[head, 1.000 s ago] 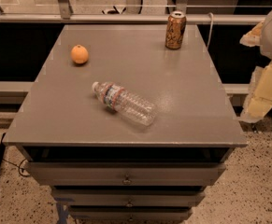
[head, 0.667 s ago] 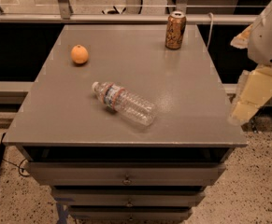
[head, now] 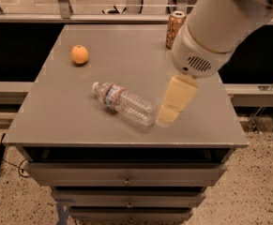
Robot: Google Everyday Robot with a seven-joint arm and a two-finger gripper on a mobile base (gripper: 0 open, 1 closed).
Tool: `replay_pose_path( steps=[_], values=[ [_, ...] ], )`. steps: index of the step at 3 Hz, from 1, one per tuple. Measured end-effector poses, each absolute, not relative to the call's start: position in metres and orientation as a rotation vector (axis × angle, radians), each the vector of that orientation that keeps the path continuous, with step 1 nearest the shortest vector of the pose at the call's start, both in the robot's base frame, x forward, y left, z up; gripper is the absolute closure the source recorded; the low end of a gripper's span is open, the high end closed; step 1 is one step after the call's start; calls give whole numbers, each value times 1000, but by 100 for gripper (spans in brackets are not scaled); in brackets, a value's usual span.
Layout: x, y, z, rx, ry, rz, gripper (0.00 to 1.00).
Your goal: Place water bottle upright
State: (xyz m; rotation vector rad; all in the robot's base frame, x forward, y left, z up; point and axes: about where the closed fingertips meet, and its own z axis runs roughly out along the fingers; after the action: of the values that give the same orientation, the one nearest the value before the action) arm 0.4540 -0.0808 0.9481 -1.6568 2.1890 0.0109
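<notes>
The water bottle (head: 124, 103) lies on its side in the middle of the grey table (head: 51, 118). It is clear and ribbed, with its white cap pointing to the back left and its base to the front right. My gripper (head: 170, 112) hangs below the big white arm (head: 220, 22), just right of the bottle's base, close to it or touching it. The gripper holds nothing that I can see.
A gold-brown drink can (head: 174, 29) stands at the back right of the table, partly behind the arm. An orange (head: 79, 54) sits at the back left. Drawers (head: 126, 175) are under the tabletop. A rail and dark gap run behind the table.
The arm has swung in from beyond the table's right edge, leftward over the tabletop, bringing the gripper next to the bottle's base. The bottle, can and orange have not moved.
</notes>
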Motion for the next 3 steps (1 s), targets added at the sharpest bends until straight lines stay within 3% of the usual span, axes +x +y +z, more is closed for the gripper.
replay_pose_path(
  steps=[3],
  values=[
    [502, 26, 879, -1610, 2306, 166, 0]
  ],
)
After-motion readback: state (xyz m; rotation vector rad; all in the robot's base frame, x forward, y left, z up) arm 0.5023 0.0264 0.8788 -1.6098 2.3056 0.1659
